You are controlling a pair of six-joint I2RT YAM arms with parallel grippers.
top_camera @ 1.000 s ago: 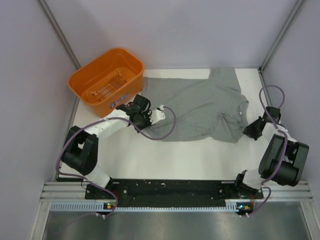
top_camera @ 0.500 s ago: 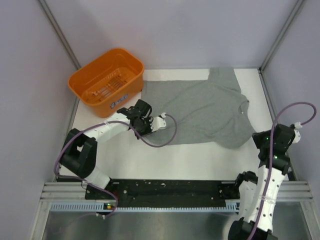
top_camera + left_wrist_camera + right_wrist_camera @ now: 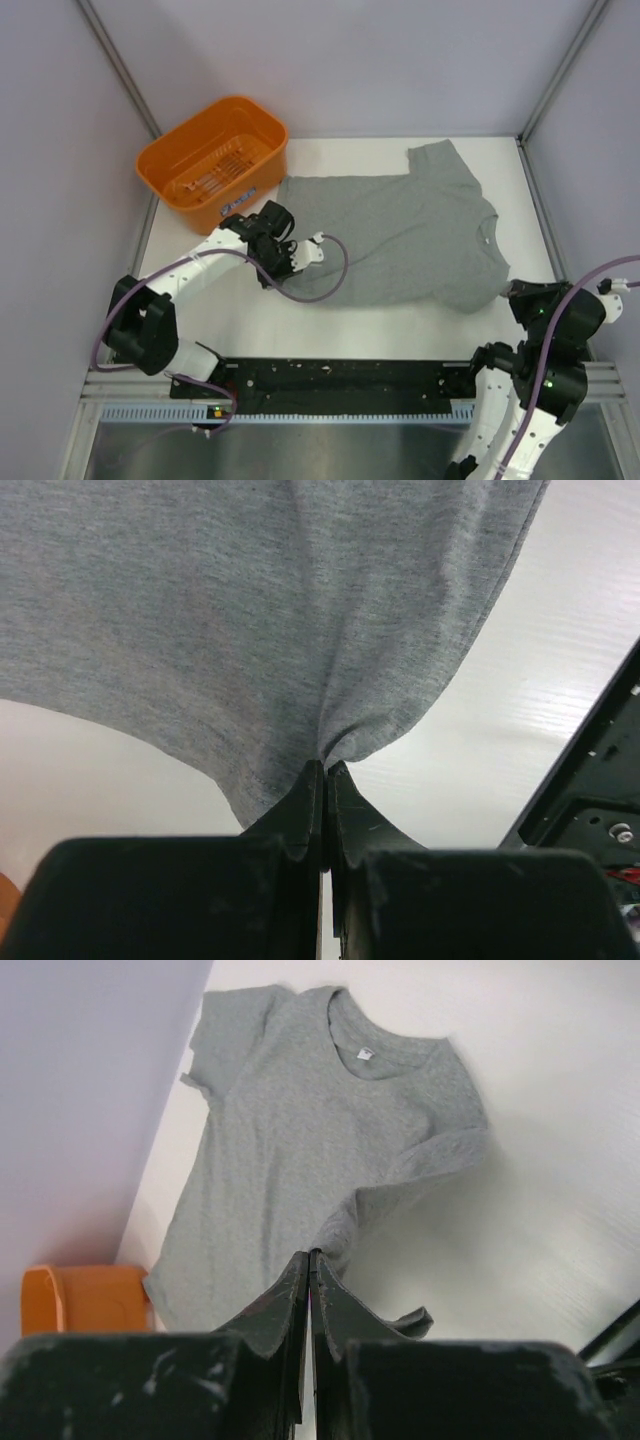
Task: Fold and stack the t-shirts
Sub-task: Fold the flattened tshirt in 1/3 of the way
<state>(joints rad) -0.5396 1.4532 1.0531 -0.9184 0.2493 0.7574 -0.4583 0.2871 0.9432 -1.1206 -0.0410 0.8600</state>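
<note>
Left gripper and right gripper each pinch one end of the grey t-shirt, seemingly stretching it flat for folding.

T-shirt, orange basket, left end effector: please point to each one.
t-shirt (image 3: pixel 400 235), top external view, middle of body
orange basket (image 3: pixel 185 125), top external view, far-left rim
left end effector (image 3: pixel 324 772), left wrist view, between its fingertips
</note>
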